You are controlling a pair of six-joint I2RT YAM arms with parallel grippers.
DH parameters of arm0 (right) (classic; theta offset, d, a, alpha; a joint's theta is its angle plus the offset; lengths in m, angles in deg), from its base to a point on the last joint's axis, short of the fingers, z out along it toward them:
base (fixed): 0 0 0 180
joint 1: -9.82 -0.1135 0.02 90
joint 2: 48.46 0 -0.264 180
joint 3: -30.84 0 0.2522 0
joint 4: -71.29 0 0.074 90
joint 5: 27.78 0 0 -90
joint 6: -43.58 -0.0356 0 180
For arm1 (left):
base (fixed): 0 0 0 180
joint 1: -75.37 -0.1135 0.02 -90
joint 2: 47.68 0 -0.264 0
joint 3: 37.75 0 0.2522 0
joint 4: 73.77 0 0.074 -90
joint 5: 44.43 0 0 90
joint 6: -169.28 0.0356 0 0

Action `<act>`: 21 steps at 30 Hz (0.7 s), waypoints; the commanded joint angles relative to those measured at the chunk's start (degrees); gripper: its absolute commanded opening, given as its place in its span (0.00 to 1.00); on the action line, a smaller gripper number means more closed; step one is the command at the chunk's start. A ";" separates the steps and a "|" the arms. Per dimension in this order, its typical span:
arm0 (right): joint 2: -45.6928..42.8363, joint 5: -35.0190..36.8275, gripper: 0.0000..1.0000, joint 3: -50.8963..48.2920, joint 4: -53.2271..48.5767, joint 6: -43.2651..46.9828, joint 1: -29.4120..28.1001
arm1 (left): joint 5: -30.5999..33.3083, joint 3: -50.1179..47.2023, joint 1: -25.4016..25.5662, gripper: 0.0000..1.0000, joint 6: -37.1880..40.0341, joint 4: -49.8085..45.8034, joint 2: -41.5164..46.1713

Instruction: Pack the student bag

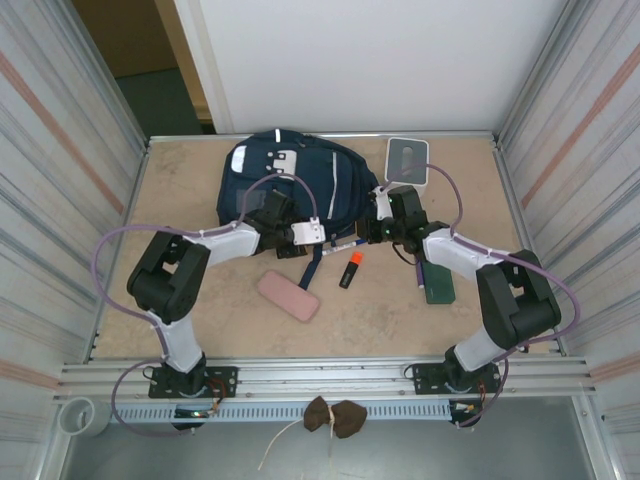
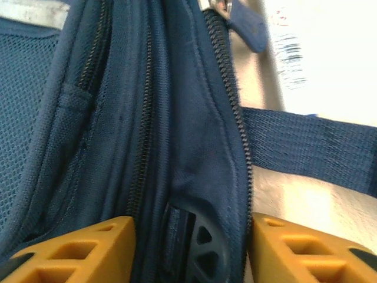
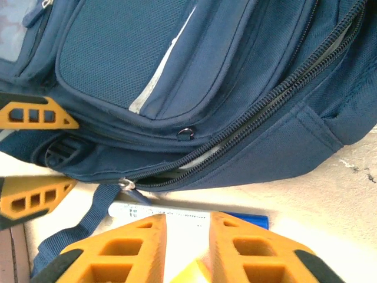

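Beige stone-look tabletop [image 1: 200, 300], and the student bag [image 1: 290, 180] lies flat at its back middle: navy woven fabric, a mesh pocket panel [image 3: 118, 53], a thin silvery stripe [image 3: 162, 71] and chunky zipper teeth [image 3: 265, 97]. Left tool [image 2: 192, 221] has its yellow fingers [image 2: 76, 247] spread either side of a fold along the bag's zipper edge, but I can't tell if it's actually pinching. Right tool [image 3: 187, 218] is cracked open a little, nothing between the tips, just short of a white pen [image 3: 135, 210] lying beside the bag.
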 commanded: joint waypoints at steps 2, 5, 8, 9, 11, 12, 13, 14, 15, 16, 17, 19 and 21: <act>-4.23 1.90 0.33 -1.27 -1.27 2.21 0.24 | 0.34 1.67 0.22 0.31 0.89 2.64 -0.57; -5.48 2.69 0.39 -1.09 -1.65 4.54 0.12 | -2.84 2.14 -0.20 0.10 -0.95 0.98 1.25; -6.36 3.96 0.47 -0.82 -1.41 6.95 -0.77 | -6.97 2.71 -1.71 0.00 -4.44 -0.13 3.86; -6.63 4.91 0.51 -0.90 -0.93 8.06 -1.52 | -8.93 3.16 -2.48 0.00 -5.66 -0.97 4.79; -7.21 7.46 0.55 -1.12 0.41 10.65 -3.40 | -12.33 4.96 -3.98 0.00 -8.46 -3.13 6.17; -7.38 9.31 0.57 -1.46 1.56 12.01 -4.59 | -14.42 6.30 -4.85 0.00 -9.88 -4.63 6.70; -7.44 10.97 0.60 -1.97 3.20 13.67 -6.02 | -16.41 7.58 -5.73 0.00 -11.19 -6.27 7.08; -7.46 12.77 0.62 -2.41 4.90 15.19 -7.34 | -18.24 8.64 -6.41 0.00 -11.98 -7.66 7.31; -7.38 15.08 0.63 -2.95 6.81 17.04 -8.91 | -20.14 9.85 -7.14 0.00 -12.61 -9.16 7.45; -7.06 16.98 0.64 -3.17 8.43 19.08 -10.36 | -21.58 10.81 -7.74 0.00 -13.15 -10.45 7.54; -6.68 18.59 0.64 -3.12 9.59 20.91 -11.55 | -22.68 11.61 -8.12 0.00 -13.51 -11.50 7.53; -5.34 21.86 0.66 -2.94 12.22 25.18 -13.84 | -24.72 13.14 -8.95 0.00 -13.73 -13.47 7.54; -3.87 24.26 0.67 -2.44 13.81 28.56 -15.21 | -25.90 14.11 -9.63 0.00 -13.98 -14.30 7.52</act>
